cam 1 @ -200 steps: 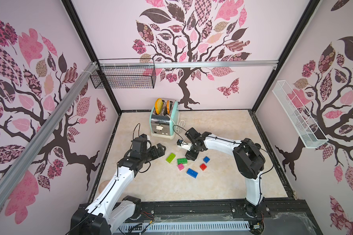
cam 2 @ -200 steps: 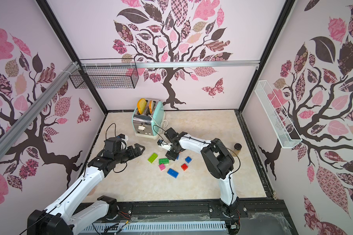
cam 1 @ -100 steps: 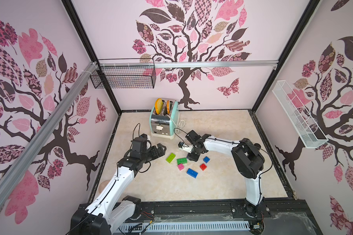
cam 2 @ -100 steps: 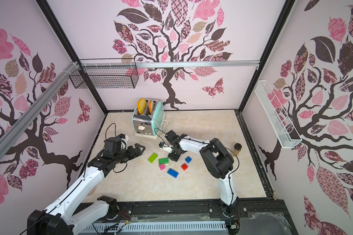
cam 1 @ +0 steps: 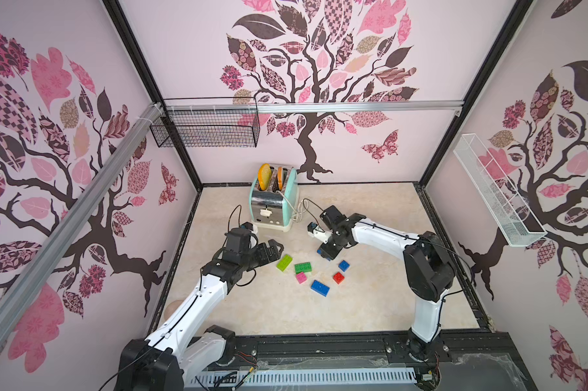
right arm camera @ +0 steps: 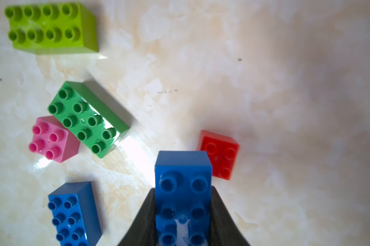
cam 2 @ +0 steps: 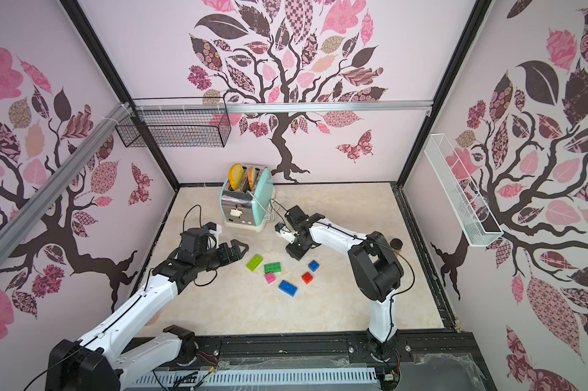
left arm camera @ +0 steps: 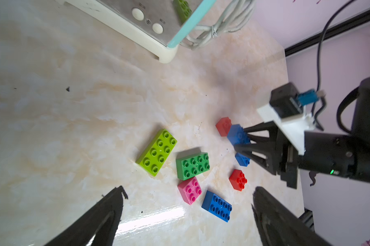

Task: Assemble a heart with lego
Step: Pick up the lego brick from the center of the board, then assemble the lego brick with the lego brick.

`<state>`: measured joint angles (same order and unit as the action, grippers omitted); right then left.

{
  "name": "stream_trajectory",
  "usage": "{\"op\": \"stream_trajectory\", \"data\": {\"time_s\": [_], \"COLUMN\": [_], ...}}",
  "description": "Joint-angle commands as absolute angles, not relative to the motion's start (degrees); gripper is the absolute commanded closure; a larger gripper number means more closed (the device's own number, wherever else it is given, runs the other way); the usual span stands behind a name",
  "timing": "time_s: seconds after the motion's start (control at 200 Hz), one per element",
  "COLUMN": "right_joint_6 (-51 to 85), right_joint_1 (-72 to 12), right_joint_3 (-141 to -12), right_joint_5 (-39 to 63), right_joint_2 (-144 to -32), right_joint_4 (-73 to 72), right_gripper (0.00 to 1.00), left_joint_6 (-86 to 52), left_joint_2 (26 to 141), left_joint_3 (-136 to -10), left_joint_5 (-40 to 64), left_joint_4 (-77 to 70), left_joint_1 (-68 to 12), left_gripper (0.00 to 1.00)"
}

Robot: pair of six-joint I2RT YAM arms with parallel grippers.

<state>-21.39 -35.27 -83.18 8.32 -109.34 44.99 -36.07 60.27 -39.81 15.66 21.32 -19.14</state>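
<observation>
Right gripper (left arm camera: 240,138) clamped on long blue brick (right arm camera: 183,164), mid-desk; small red brick (right arm camera: 219,153) just beside, may get knocked on lift; brick overhangs fingertips, could pivot when pressed; left gripper (left arm camera: 188,190) open, empty; other lego loose.

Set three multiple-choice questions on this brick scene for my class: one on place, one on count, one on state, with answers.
1. Which brick lies nearest the left gripper? A lime B pink C green
2. How many red bricks show in the left wrist view? A one B two C four
3. The right gripper is: A open B shut on a blue brick C shut on nothing

Answers: 1 A, the lime brick sits just off its fingertips. 2 B, one lies alone, another lies beside the right gripper. 3 B, its jaws clamp the blue brick on both sides.
</observation>
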Motion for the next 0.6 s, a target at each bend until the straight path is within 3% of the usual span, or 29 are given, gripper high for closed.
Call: {"op": "stream_trajectory", "data": {"time_s": [0.0, 0.255, 0.48, 0.595], "right_joint_6": [-16.0, -8.0, -12.7, -14.3], "right_joint_1": [-34.1, -33.4, -34.1, -34.0], "right_joint_3": [-89.6, -94.8, -89.2, -87.9], "right_joint_5": [6.6, 6.9, 4.0, 4.3], "right_joint_2": [-110.2, -114.0, -112.9, -113.3], "right_joint_4": [52.3, 55.7, 49.6, 47.7], "right_gripper": [0.73, 0.73, 0.74, 0.73], "left_joint_6": [-36.5, -40.0, -40.6, -42.7], "left_joint_2": [61.0, 67.8, 74.2, 80.8], "left_joint_3": [-39.3, -38.5, -41.8, -44.4], "left_joint_5": [14.8, 22.5, 27.8, 33.7], "left_joint_4": [18.0, 6.6, 2.4, -1.6], "left_joint_1": [-20.8, -22.6, -22.5, -22.7], "left_gripper": [0.03, 0.03, 0.03, 0.09]}}
